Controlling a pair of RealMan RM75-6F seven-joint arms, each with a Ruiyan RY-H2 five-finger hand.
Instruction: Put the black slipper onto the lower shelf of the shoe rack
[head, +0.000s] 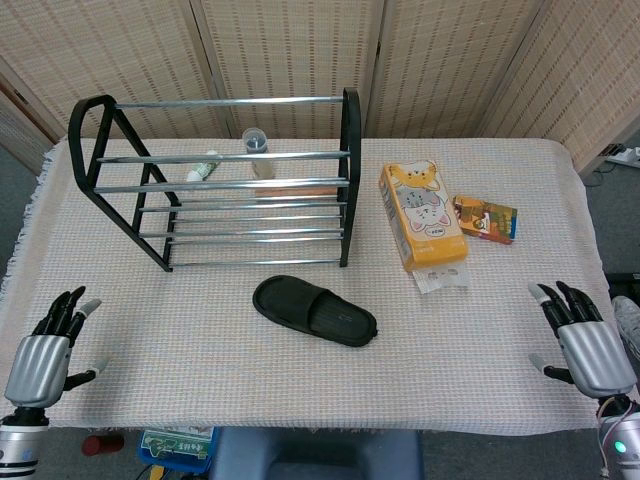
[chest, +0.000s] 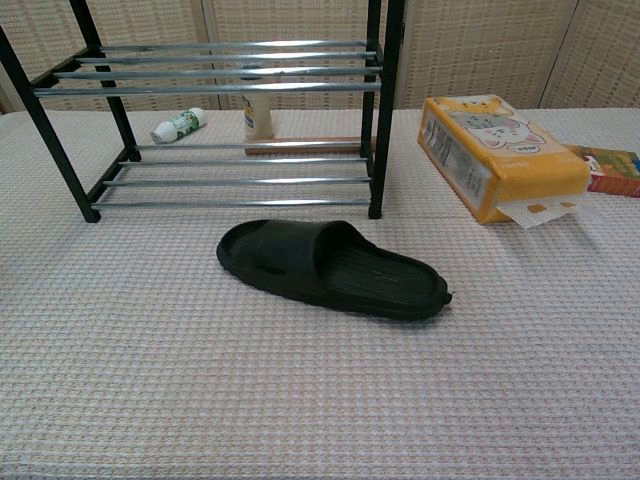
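Your left hand (head: 42, 350) and right hand (head: 585, 340) rest empty, fingers spread. The black slipper (head: 314, 310) lies just before the shoe rack (head: 215, 180); behind its bars, perhaps a bottle (chest: 178, 125), half hidden.

Black slipper (head: 314, 310) with ribbed sole; black rack (head: 215, 180) with silver bars; orange pack (head: 421, 214) with cartoon cats, ahead of the silver-and-black right hand (head: 582, 340); pale waffle-weave cloth (head: 180, 340); beige woven screens (head: 300, 50)
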